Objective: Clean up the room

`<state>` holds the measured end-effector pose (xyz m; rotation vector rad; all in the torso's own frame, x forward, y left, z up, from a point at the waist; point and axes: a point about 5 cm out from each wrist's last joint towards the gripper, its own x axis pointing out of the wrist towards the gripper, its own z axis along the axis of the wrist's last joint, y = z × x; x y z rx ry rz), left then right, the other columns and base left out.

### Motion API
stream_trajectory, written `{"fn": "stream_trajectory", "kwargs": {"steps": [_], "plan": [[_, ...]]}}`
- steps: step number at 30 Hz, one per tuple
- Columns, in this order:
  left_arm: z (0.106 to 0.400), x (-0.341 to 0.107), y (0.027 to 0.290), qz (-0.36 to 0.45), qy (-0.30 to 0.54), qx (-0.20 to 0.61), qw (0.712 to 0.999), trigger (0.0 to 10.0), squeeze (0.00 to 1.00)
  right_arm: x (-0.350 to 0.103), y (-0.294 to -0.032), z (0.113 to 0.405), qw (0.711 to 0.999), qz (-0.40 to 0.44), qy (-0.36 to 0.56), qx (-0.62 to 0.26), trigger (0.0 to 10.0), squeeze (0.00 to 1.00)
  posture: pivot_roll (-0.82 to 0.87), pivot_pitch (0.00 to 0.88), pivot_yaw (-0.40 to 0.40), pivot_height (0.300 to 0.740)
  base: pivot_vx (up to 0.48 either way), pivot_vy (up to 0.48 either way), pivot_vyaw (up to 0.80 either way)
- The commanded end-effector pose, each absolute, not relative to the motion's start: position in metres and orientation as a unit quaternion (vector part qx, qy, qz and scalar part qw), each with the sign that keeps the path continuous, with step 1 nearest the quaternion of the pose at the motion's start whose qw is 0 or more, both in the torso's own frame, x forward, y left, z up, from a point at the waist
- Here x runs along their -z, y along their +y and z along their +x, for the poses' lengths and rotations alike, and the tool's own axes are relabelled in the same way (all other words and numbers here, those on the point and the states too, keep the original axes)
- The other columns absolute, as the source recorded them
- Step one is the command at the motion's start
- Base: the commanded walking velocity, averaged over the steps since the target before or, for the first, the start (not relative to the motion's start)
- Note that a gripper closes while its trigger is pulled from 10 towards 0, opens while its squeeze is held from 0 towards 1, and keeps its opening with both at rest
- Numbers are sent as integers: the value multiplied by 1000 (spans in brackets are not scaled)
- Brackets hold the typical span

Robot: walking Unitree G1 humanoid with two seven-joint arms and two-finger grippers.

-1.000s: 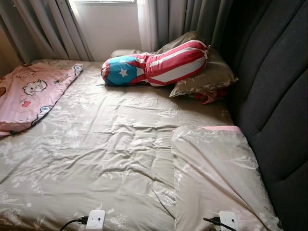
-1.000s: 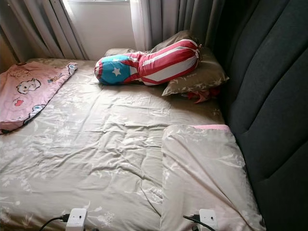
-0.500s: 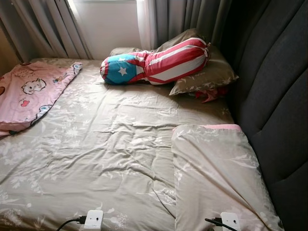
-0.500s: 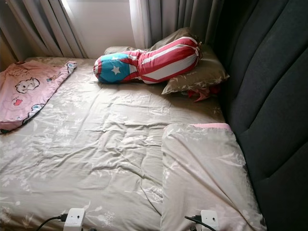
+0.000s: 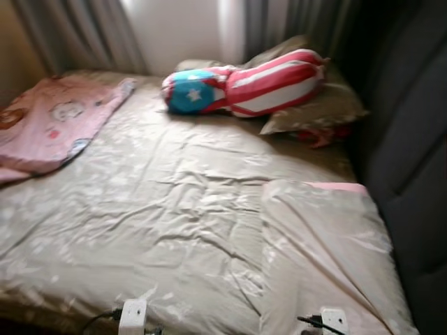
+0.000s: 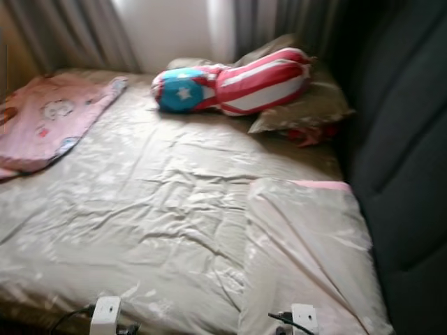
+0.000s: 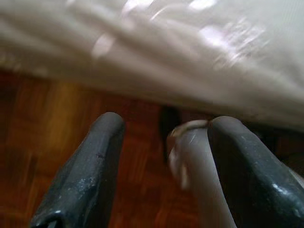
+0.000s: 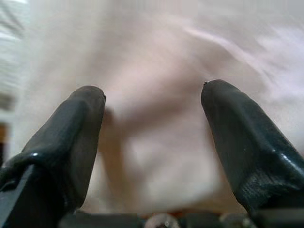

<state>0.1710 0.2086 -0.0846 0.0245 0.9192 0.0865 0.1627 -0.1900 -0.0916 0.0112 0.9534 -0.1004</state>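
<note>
As the head camera has swung and blurred, nothing on the beige floral-sheeted bed has moved. Both the left end effector and the right end effector gape wide and empty, so tidying the red-and-white striped bolster with its blue star end looks unstarted.

Head stereo overlooks bed; wrist cameras near bedding

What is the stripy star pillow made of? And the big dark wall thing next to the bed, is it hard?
The stripy star pillow looks like soft printed cloth, stuffed full: it is plump, rounded and creased at the middle. The dark headboard seems padded and covered in matte grey fabric, since it bulges in smooth panels with seams between them. So probably cushioned rather than hard, though the blurry picture leaves that open.
</note>
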Motion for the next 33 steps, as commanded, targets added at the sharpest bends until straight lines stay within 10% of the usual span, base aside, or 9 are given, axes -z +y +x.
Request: {"fn": "stream_trajectory", "kwargs": {"steps": [1,33], "plan": [[170,85,213,15,450,-49,892,10000,0,95,-189,156,882,15,468,54,10000,0,-44,72,-12,740,0,465,0],[172,84,211,17,448,-45,893,10000,0,95,-183,157,882,10,470,36,10000,0,-39,63,-10,740,0,463,120]]}}
